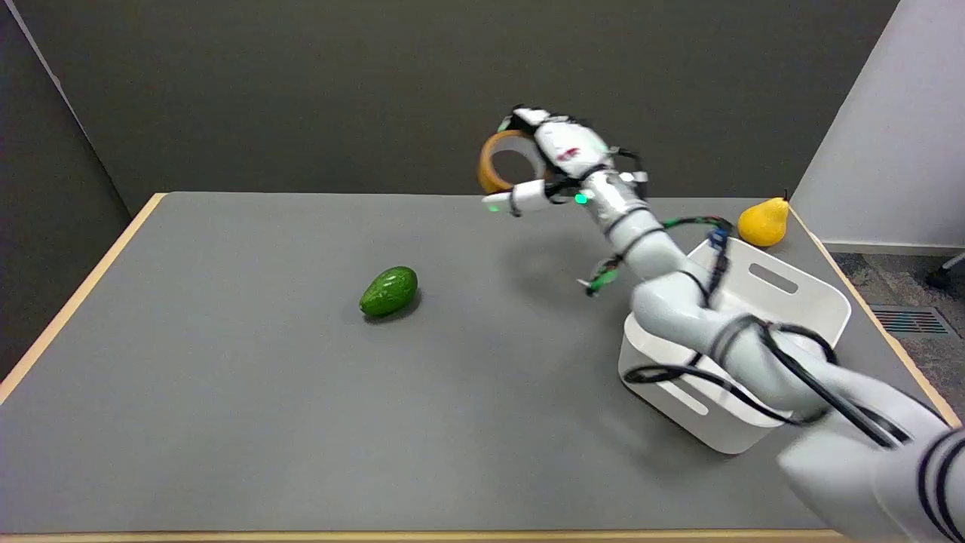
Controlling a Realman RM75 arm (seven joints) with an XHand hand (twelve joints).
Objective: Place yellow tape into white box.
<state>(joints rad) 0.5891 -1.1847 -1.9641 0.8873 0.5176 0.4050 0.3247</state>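
Observation:
The yellow tape roll (497, 160) hangs in the air above the table's far side, held by my right hand (554, 158), whose fingers wrap its right rim while the thumb sticks out below it. The white box (799, 305) stands at the table's right, partly covered by my forearm; its inside is mostly hidden. The tape is well left of and higher than the box.
A green avocado (388, 291) lies near the middle of the grey table (226, 377). A yellow pear (763, 221) stands at the far right corner behind the box. A dark wall closes the back; the table's wooden edges show at left and front.

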